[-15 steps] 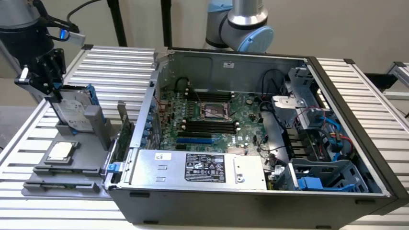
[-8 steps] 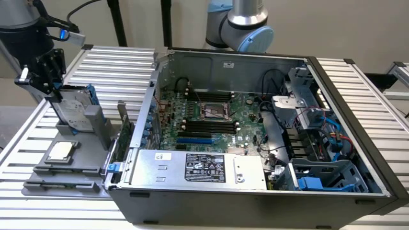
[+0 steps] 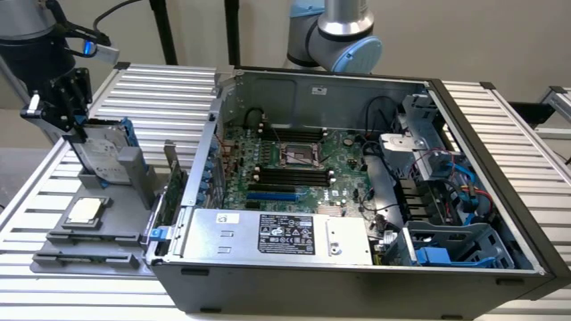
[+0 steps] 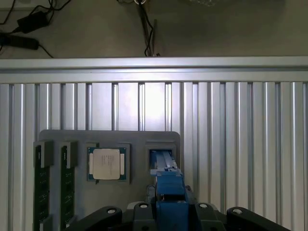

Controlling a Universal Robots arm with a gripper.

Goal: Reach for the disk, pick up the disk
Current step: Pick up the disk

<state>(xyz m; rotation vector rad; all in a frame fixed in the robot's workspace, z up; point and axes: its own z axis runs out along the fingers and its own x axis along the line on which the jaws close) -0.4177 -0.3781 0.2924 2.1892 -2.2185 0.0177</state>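
The disk stands on edge in a slot of the grey fixture at the exterior view's left. It is a silver-grey drive with blue rails. My black gripper comes down on its upper end from above. In the wrist view, the disk's blue rail runs up between the two fingers, which sit tight against its sides. My gripper is shut on the disk, and the disk's lower end still rests in the slot.
A square silver chip lies on the same fixture beside the slot, with memory sticks further along. An open computer case with a silver power supply stands to the exterior view's right. All rest on a ribbed aluminium table.
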